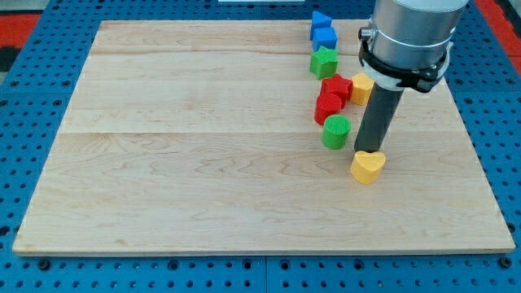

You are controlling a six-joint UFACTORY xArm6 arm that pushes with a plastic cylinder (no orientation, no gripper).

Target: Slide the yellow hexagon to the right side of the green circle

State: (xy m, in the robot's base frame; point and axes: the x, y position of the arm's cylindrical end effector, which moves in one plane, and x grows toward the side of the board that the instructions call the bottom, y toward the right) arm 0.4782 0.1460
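The yellow hexagon [359, 88] sits at the view's upper right, against the right side of a red block [336, 86], and is partly hidden behind my rod. The green circle [335, 132] lies below it and a little to the left. My tip [370, 151] is down on the board to the right of the green circle, just above a yellow heart [367, 167] and at its top edge. The tip is below the hexagon and apart from it.
A second red block [328, 105] lies just above the green circle. A green star [323, 62] and two blue blocks [321, 21] [326, 37] line up toward the top edge. The wooden board [203, 163] rests on a blue pegboard.
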